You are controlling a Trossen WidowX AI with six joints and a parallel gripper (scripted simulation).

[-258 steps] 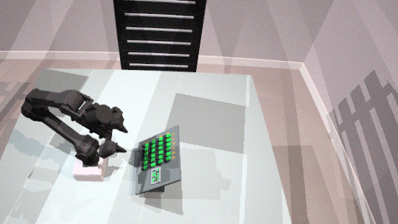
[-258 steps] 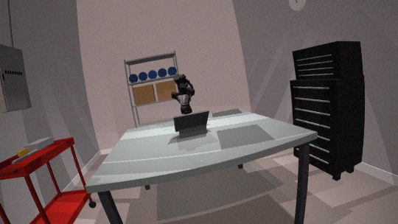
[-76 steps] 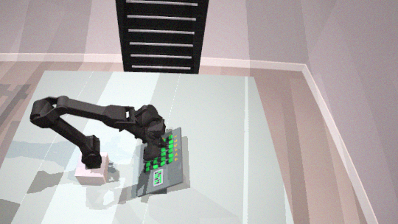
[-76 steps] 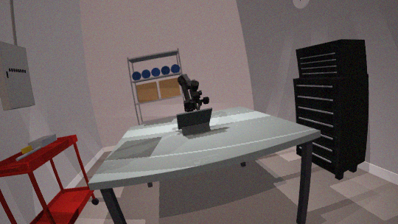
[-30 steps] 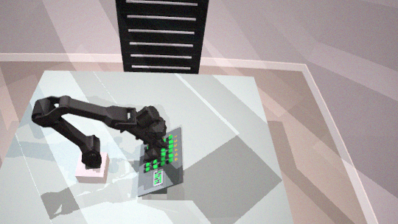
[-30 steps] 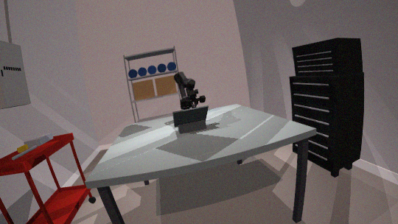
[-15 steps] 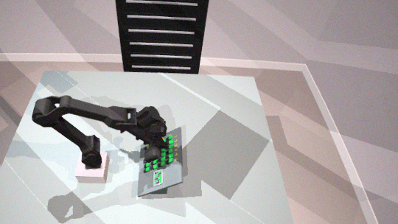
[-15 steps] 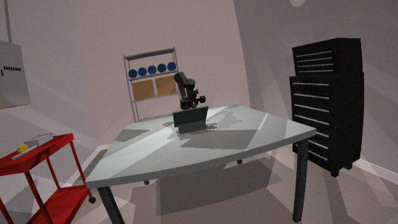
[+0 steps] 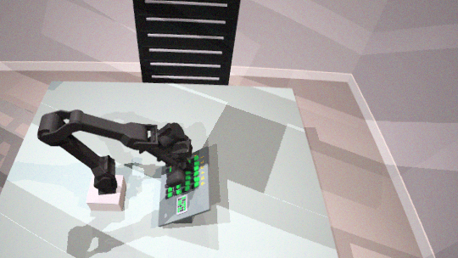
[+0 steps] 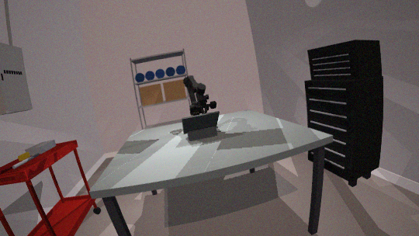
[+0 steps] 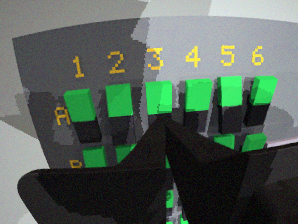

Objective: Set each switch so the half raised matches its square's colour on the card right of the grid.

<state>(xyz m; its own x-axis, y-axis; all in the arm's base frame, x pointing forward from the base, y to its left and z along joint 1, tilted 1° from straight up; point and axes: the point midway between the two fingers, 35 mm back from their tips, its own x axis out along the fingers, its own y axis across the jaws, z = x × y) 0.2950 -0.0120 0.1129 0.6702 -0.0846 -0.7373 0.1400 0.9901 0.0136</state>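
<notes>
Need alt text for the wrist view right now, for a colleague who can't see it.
The shut gripper points at a grey switch panel, its tip below the column 3 switch in row A. Yellow numbers 1 to 6 head the columns of green-and-dark rocker switches; the fingers hide most lower rows.

The panel [image 9: 212, 187] is standing on the table [image 9: 263, 127], the card [image 9: 181, 204] sitting beside its switches [image 9: 187, 176], the end effector [image 11: 166, 129] hovering over them

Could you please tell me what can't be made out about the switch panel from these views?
- Wrist: the shut gripper covers most switches below row A.
- Top: the reference card is too small to read its squares; the arm hides some switches.
- Exterior: only the switch panel's back shows.
</notes>
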